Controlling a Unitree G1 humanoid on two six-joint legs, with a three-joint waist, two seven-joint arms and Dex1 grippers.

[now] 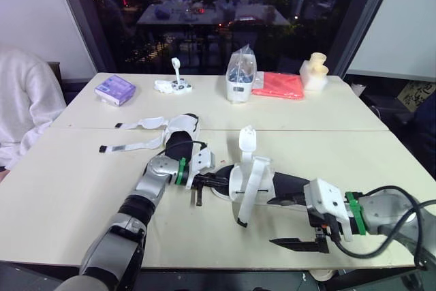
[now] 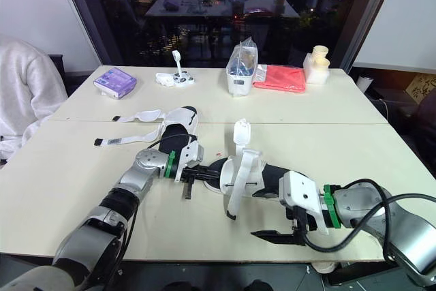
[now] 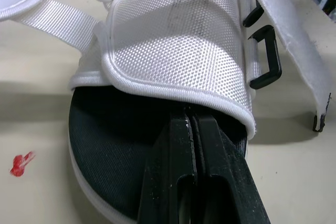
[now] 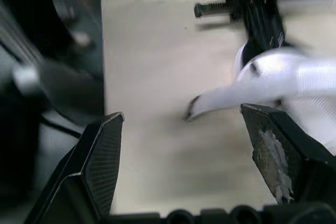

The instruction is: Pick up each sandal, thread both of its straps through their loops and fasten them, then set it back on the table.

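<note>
A black-soled sandal with white mesh straps (image 1: 262, 182) lies flat in the middle of the cream bench (image 1: 82, 189), a bit closer to the front edge. One of its white straps (image 1: 246, 141) sticks up, and another one (image 1: 251, 192) hangs loose over its side with the end touching the bench.

The left tool (image 3: 191, 124) is clenched, its two black fingers pressed together on the black sole. Its tips are tucked under the white mesh flap (so I cannot tell if they pinch anything). A small red mark (image 3: 21, 163) is on the bench beside the sole.

The right tool (image 4: 181, 116) is released, its fingers spread wide. It is low over the bench near the front edge, just beside the other end of the sandal, and it holds nothing.

A second black and white sandal (image 1: 182, 131) lies just behind the left arm, its two long straps (image 1: 136, 126) spread flat toward the left edge.

Along the back edge are a purple box (image 1: 115, 89) and a folded red cloth (image 1: 278, 85).
</note>
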